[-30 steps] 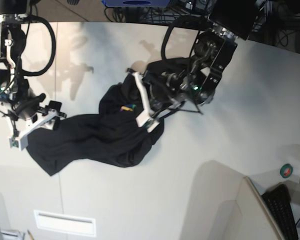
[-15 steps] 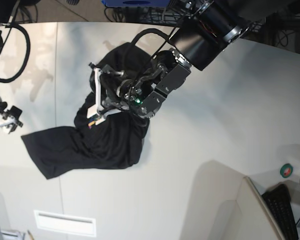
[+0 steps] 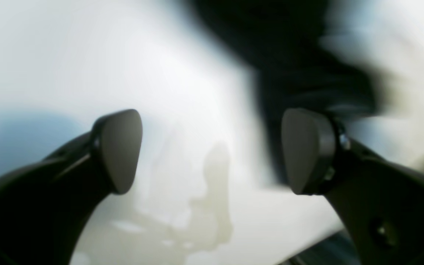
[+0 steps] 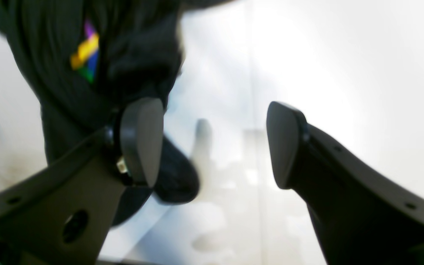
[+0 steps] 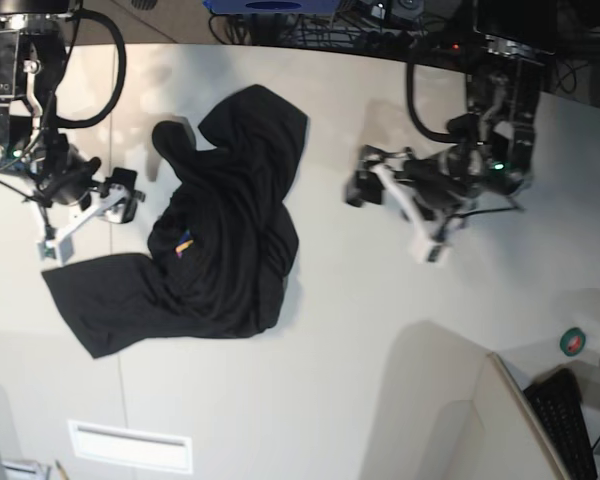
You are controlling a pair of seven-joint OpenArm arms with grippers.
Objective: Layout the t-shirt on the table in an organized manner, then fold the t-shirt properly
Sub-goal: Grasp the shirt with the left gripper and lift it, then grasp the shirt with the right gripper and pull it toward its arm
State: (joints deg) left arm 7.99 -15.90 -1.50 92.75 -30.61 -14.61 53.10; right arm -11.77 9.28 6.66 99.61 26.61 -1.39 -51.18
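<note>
Shirt: the black t-shirt (image 5: 220,240) lies bunched on the off-white worktop (image 5: 400,400), left of centre in the base view, a fleck of its coloured print (image 5: 183,243) peeking from the folds.
Lie of the cloth: one lobe reaches toward the far edge, another fans out toward the near left; nothing is flat yet.
Handling: it looks light, limp and apt to drag and crease; no stiffness to push against, so it should answer only to pulls.
Where to grip: my guess is a hem corner or shoulder seam at the outer edge (image 5: 80,320), pinched thin, rather than the thick heap in the middle.
Left gripper: the left gripper (image 3: 212,151) stands wide with nothing between its pads, clear of the shirt, well to the right in the base view.
Right gripper: the right gripper (image 4: 214,143) also stands wide and holds nothing, just beside the shirt's left flank.
Change: a second ago the left gripper was buried in the cloth with a bunch lifted; now that cloth has dropped, the heap sits further left, and the left arm has pulled away.
Stage: layout barely begun, by my reading.
</note>
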